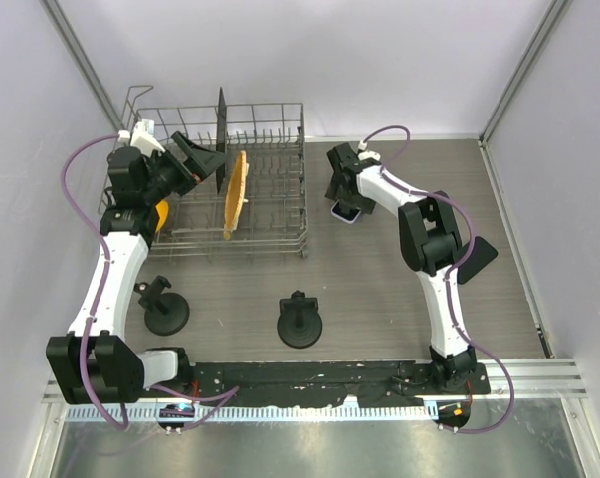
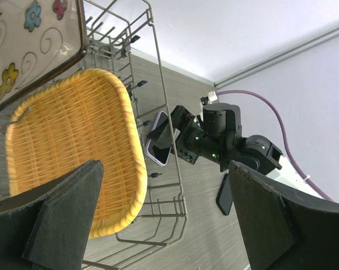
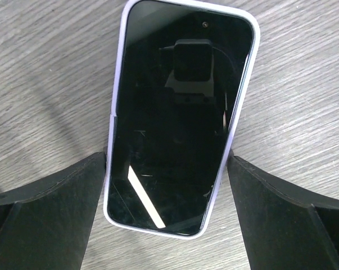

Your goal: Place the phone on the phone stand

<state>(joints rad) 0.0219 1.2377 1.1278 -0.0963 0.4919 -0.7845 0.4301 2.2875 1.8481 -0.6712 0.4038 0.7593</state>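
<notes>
The phone [image 3: 180,112], black-screened in a pale lilac case, lies face up on the grey wood table just right of the dish rack [image 1: 280,204]. My right gripper [image 3: 166,169] stands open straight over it, one finger close beside each long edge, nothing clamped. In the top view the phone [image 1: 347,212] peeks out under the right gripper [image 1: 343,195]. Two black phone stands rest nearer the arm bases, one on the left [image 1: 165,310] and one in the middle [image 1: 300,321]. My left gripper [image 1: 195,159] is open and empty at the rack's left end, facing the wicker tray [image 2: 73,146].
The wire dish rack [image 2: 177,169] holds the yellow wicker tray [image 1: 236,194] and an upright flowered plate [image 1: 221,139] with a dark back. A dark flat slab [image 1: 476,259] lies on the table by the right arm. White walls enclose the table on three sides.
</notes>
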